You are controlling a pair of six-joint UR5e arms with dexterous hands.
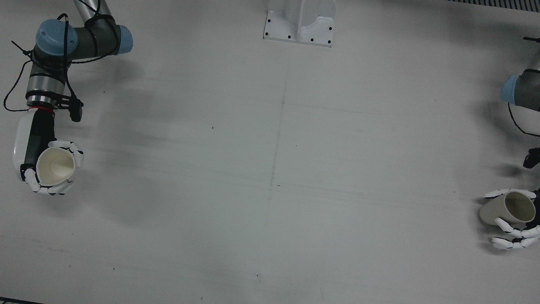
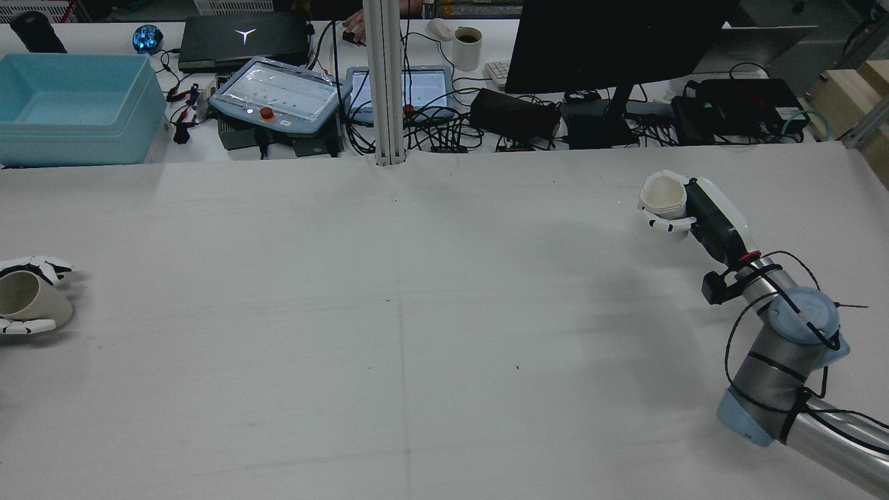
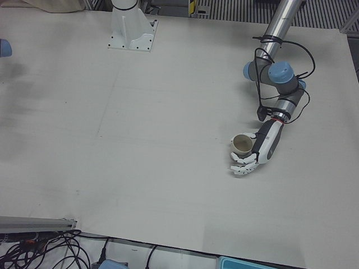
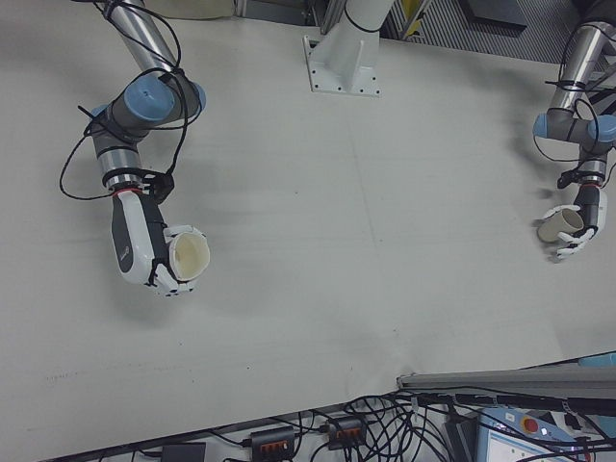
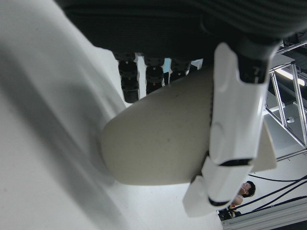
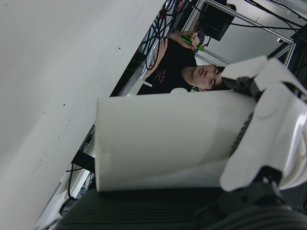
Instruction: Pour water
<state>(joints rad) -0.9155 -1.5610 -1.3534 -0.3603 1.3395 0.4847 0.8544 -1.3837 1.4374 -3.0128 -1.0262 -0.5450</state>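
Two paper cups were the task's things. The white cup (image 1: 56,167) sat upright in the right hand (image 1: 47,169), fingers wrapped round its wall, far from the arm pedestal (image 1: 300,23) on the table (image 1: 270,169). The beige cup (image 1: 508,209), tilted, was enclosed by the left hand (image 1: 512,226) at the opposite table edge, equally far from the pedestal. No water could be seen in either. A good pour would need both cups brought together before the pedestal, the receiver kept level, and the other tipped slowly with its rim over the opening.
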